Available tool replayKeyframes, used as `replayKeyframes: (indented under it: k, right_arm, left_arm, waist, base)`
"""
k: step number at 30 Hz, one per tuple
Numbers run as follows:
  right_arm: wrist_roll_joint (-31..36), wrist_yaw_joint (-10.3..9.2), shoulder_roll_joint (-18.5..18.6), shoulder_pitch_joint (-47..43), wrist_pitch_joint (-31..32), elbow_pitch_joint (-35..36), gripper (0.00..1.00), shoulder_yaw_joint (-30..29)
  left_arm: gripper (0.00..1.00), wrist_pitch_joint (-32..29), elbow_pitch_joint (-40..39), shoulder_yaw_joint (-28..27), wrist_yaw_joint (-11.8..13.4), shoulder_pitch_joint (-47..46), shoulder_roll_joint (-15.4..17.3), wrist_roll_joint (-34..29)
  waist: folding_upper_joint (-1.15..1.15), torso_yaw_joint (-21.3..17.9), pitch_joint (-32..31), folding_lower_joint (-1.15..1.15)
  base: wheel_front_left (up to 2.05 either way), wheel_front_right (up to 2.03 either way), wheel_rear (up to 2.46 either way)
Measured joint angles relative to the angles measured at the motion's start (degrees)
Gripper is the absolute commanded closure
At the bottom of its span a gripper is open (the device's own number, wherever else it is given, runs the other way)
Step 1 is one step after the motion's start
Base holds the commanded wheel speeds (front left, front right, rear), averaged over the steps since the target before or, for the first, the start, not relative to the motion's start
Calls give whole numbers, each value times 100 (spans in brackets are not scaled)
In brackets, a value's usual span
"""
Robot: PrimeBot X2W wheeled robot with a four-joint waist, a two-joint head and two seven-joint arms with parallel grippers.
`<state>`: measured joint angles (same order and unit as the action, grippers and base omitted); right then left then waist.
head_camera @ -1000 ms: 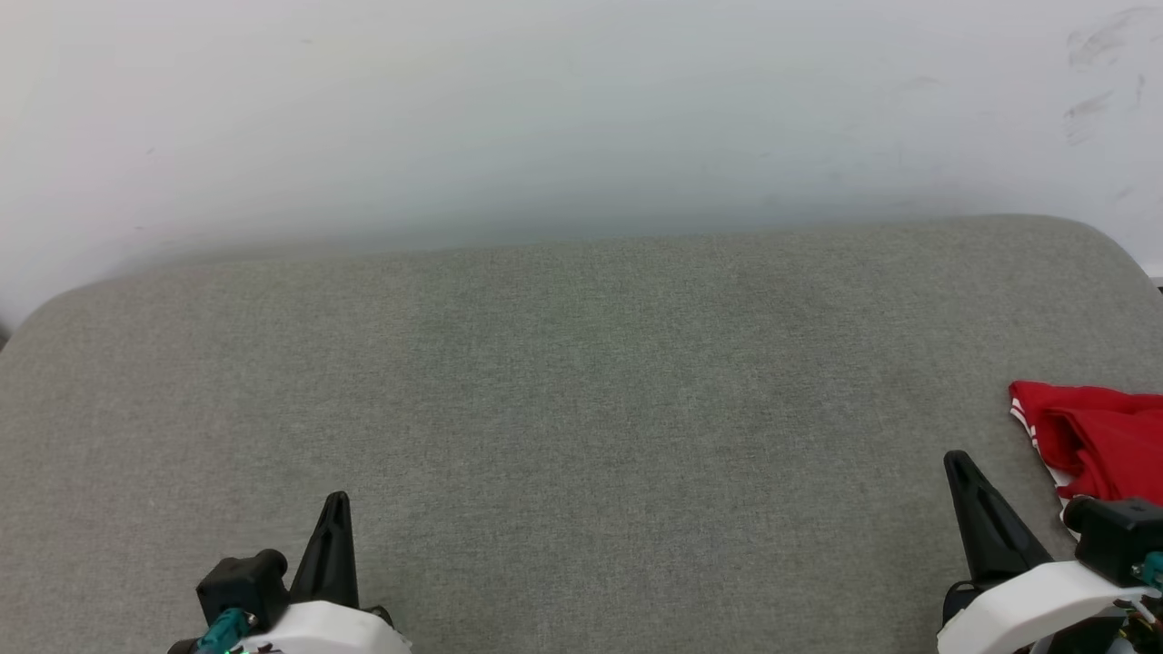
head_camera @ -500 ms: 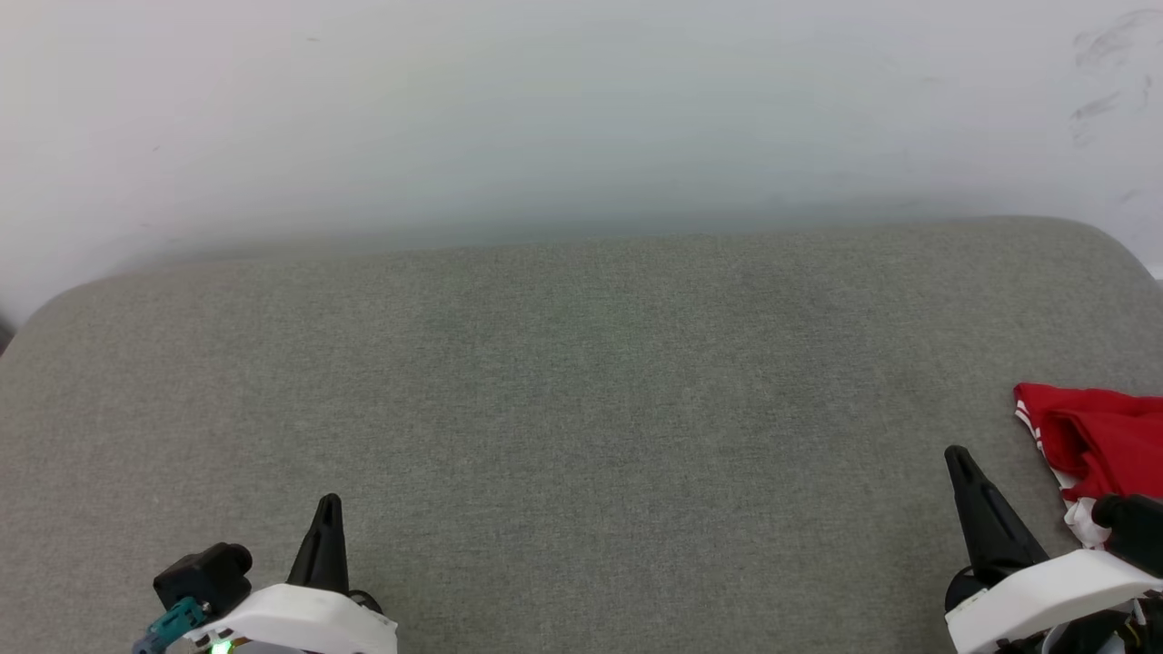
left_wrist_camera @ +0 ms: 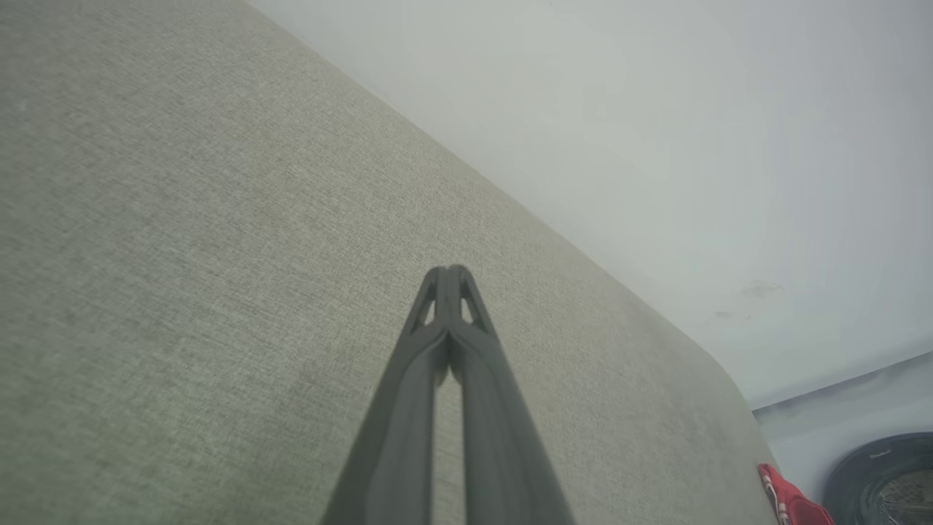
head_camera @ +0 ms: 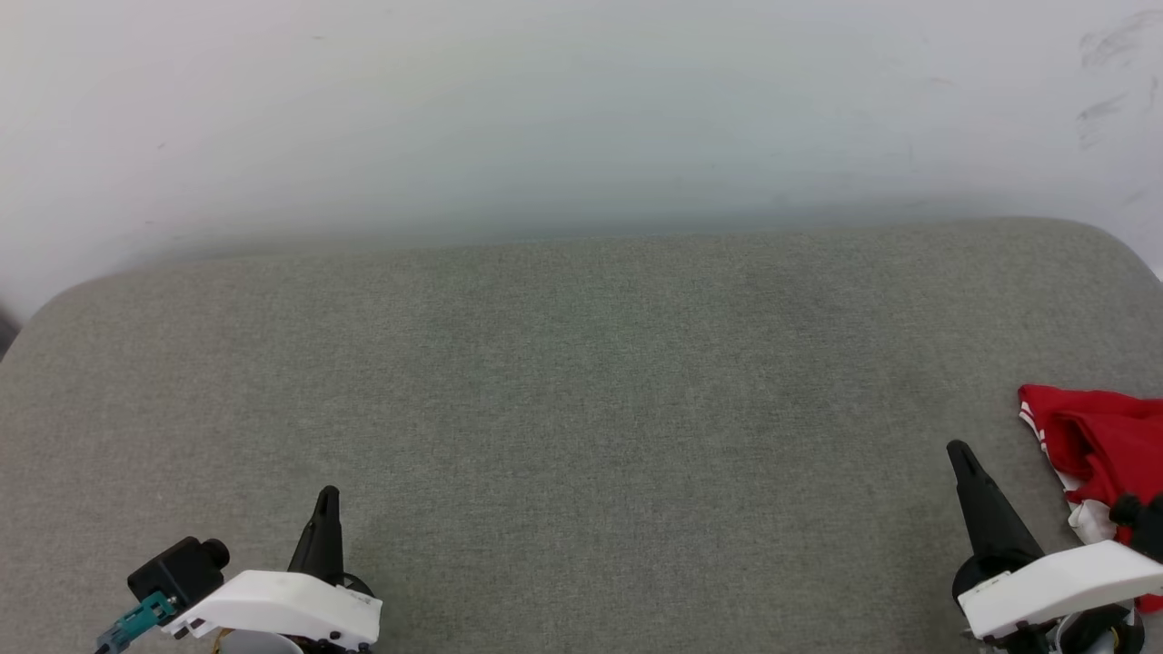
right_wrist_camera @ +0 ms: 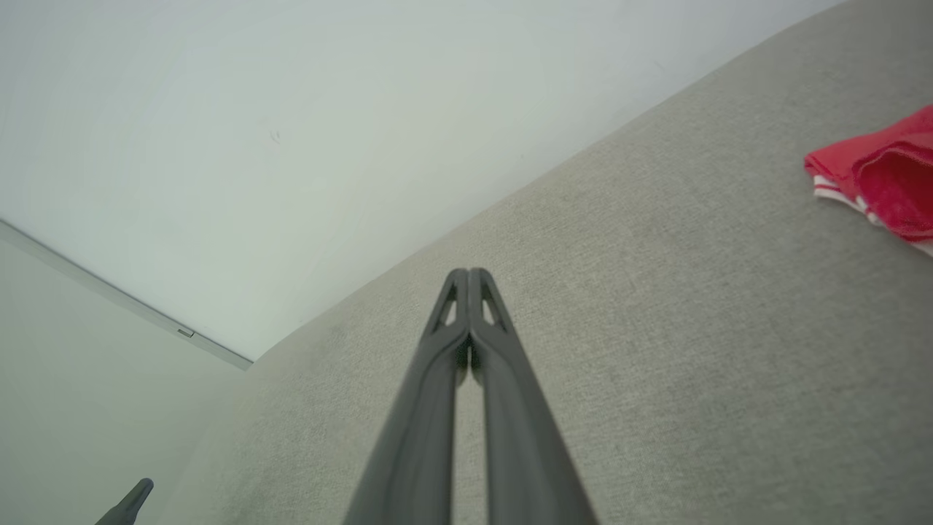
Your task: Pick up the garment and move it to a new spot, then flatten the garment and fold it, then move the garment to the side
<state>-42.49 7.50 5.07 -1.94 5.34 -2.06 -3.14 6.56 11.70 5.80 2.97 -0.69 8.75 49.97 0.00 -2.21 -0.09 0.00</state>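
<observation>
Red jersey garment with red-and-white striped trim (head_camera: 1104, 436) is seen in the head view bunched up on the grey woven-fabric padded surface (head_camera: 581, 409), at that surface's right side, and is partly cut off by the picture's edge. The left gripper with two long dark fingers (head_camera: 328, 495) is held over the near left part of the surface. The right gripper (head_camera: 956, 450) is held over its near right part, beside the garment, with its fingertips apart from the cloth. Both pairs of fingers are pressed together and nothing is held. A pale plain wall (head_camera: 545, 109) is met by the surface's far edge.

In the left wrist view, the left gripper (left_wrist_camera: 450, 271) is shown above bare surface with its fingers closed tip to tip and empty. A small piece of the garment (left_wrist_camera: 791, 503) is seen by a rounded corner of the surface.

In the right wrist view, the right gripper (right_wrist_camera: 468, 273) is likewise closed on nothing above the surface. The garment (right_wrist_camera: 889, 175) is seen lying on the surface, well apart from the fingertips.
</observation>
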Motion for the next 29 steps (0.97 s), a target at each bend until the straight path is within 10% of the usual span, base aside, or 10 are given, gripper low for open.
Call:
replayKeyframes:
  k: [29]
  right_arm:
    - [-2028,0,-82,322,32,-490,100,-130]
  left_arm:
    - [100,-520,94,-477,-432,-209,-213,1745]
  waist:
    - [0,70,8,0]
  base:
    - [0,0,0]
